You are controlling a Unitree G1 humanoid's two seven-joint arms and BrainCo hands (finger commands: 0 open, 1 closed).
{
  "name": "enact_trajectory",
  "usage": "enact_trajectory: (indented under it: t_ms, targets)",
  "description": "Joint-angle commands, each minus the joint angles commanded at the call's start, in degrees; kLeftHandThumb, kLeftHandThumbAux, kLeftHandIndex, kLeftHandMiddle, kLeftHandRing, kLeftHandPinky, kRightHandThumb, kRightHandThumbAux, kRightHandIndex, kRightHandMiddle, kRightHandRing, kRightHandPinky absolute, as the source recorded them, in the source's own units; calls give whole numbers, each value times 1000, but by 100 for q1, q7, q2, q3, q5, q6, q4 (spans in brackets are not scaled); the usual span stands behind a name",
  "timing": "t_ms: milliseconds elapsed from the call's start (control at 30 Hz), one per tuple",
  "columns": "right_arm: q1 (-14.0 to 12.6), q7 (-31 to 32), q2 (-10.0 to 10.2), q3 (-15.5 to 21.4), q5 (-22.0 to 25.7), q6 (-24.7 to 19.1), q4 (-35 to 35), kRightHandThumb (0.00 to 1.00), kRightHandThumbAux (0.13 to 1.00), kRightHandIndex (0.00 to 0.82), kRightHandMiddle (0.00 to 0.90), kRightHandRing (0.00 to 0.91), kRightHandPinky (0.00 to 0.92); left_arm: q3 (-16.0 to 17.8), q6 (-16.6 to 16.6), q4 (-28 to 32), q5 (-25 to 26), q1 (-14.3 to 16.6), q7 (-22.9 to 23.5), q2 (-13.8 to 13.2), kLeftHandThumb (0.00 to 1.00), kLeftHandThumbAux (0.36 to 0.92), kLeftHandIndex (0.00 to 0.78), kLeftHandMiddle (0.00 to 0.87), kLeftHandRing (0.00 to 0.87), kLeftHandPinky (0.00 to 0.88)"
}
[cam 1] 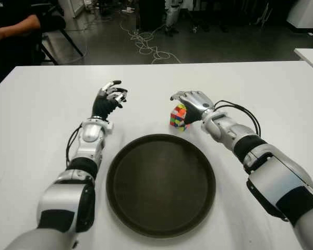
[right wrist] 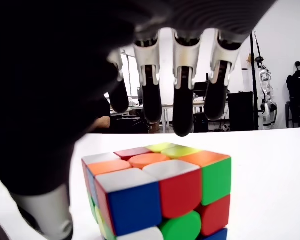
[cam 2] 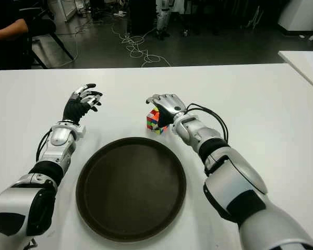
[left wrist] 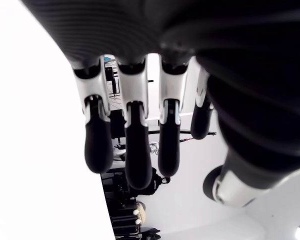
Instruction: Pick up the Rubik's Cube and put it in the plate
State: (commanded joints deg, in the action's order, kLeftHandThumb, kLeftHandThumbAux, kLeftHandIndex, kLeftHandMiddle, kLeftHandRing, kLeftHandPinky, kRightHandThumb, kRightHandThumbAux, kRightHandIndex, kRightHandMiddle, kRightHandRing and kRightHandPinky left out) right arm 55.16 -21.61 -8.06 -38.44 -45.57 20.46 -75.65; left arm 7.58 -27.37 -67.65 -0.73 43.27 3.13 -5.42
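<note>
The Rubik's Cube (cam 1: 178,116) is sitting on the white table (cam 1: 36,104), just beyond the far rim of the dark round plate (cam 1: 160,185) and a little to its right. The right hand (cam 1: 192,104) is hovering over the cube, its palm arching above the top face. In the right wrist view the fingers (right wrist: 182,102) are hanging spread and only slightly bent, with their tips above and behind the cube's upper face and a clear strip of background showing between them and it. The thumb (right wrist: 45,210) is standing down beside the cube's near corner, and whether it is touching the cube cannot be told. The hand is gripping nothing. The left hand (cam 1: 109,99) is showing to the left of the cube, well apart from it, beyond the plate's left side; in its own wrist view its fingers (left wrist: 97,145) are hanging loosely curved and holding nothing. The plate is lying between the two forearms with nothing in it. Beyond the table's far edge, cables (cam 1: 146,44) are trailing across the dark floor, and a person's arm (cam 1: 13,26) is showing at the far left corner.
</note>
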Motion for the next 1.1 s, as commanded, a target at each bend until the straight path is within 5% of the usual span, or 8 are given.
enact_trajectory:
  t_ms: [633, 1100]
  targets:
    - [-74, -156, 35, -62, -31, 47, -31, 0, 787, 300, 356, 409, 389, 11, -31, -6, 11, -3, 2, 14, 302, 698, 214, 383, 486, 550]
    - [-72, -168, 8, -45, 11, 6, -55, 0, 806, 285, 335, 382, 373, -16, -42, -11, -31, -8, -31, 4, 293, 698, 217, 385, 484, 538]
